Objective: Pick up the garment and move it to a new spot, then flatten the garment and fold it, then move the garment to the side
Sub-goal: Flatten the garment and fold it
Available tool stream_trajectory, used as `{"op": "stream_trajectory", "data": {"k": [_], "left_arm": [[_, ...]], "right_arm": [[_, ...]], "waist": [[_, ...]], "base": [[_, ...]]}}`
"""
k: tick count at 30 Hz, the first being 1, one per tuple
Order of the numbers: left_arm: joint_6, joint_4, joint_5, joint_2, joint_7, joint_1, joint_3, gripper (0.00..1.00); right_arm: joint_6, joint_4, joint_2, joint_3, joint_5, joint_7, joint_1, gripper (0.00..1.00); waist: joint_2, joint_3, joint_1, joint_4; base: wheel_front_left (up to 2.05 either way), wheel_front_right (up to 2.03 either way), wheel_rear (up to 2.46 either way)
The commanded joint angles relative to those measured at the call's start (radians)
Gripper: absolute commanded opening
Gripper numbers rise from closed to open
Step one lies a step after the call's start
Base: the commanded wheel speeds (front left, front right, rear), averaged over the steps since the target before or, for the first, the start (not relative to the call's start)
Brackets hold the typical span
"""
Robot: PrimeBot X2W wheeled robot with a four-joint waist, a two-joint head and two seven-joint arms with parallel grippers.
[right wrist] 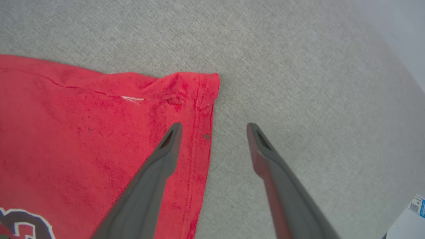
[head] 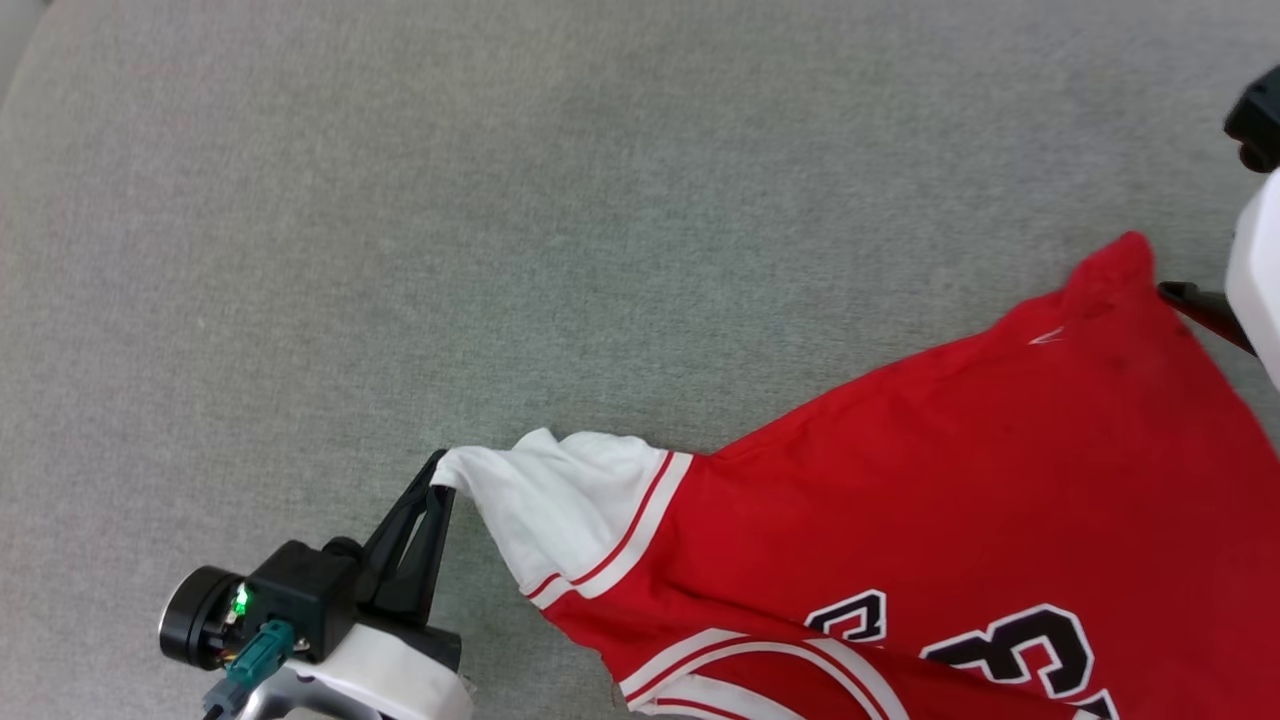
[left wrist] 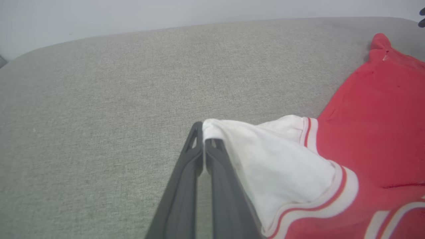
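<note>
Left gripper point(head: 438, 482) is pinching the white sleeve tip point(head: 475, 472) of the garment point(head: 950, 470), which is lying spread on the grey cushion point(head: 400, 200). Right gripper point(right wrist: 214, 127) is hovering, jaws apart, over the red hem corner point(right wrist: 204, 86). Flattening likely wants the sleeve drawn outward, low and taut.

A: How does the left hand point(head: 438, 478) look?
B: Two long black fingers point(head: 405, 545) on a black housing point(head: 300, 590); beside the housing, a green light point(head: 240, 601), a teal plug point(head: 258, 655), a white shell point(head: 385, 680).
A: The right hand point(right wrist: 214, 127)?
B: Dark grey fingers, slotted tips.
</note>
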Motion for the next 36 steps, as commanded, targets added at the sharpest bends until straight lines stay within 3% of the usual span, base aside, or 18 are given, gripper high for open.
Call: {"op": "stream_trajectory", "data": {"k": [1,12,13,14,23,29,36], "left_arm": [[-0.006,0.005,0.006,-0.013,-0.006,-0.020,0.001,0.00],[-0.032,0.045,0.015,-0.051,-0.014,-0.058,-0.003,0.00],[-0.033,0.051,0.013,-0.053,-0.015,-0.057,-0.003,0.00],[-0.034,0.056,0.012,-0.053,-0.015,-0.056,-0.003,0.00],[-0.034,0.083,0.016,-0.031,-0.016,-0.022,-0.003,0.00],[-0.031,0.069,0.029,-0.007,-0.005,-0.050,0.007,0.00],[-0.058,0.072,0.047,0.014,0.025,-0.162,0.032,0.00]], "right_arm": [[-0.001,0.036,0.018,0.024,-0.011,-0.006,-0.032,1.00],[0.000,0.262,0.099,0.221,-0.009,-0.089,-0.045,1.00],[0.000,0.266,0.098,0.241,0.002,-0.096,-0.042,0.42],[0.001,0.268,0.098,0.249,0.009,-0.116,-0.047,0.00],[-0.001,0.285,0.092,0.236,0.054,-0.384,-0.113,0.00],[-0.001,0.245,0.064,0.253,0.069,-0.485,-0.109,0.00],[-0.001,0.198,0.050,0.230,0.035,-0.619,-0.120,0.00]], "waist": [[0.0000,0.045,-0.0001,0.033],[0.0000,0.091,-0.0001,0.053],[0.0000,0.085,-0.0001,0.050],[0.0000,0.078,-0.0001,0.046],[0.0000,-0.064,-0.0001,-0.013],[0.0000,-0.145,-0.0001,-0.050],[0.0000,-0.210,-0.0001,-0.097]], "base": [[0.00,0.00,0.00],[0.00,0.00,0.00],[0.00,0.00,0.00],[0.00,0.00,0.00],[0.00,0.00,0.00],[0.00,0.00,0.00],[0.00,0.00,0.00]]}}
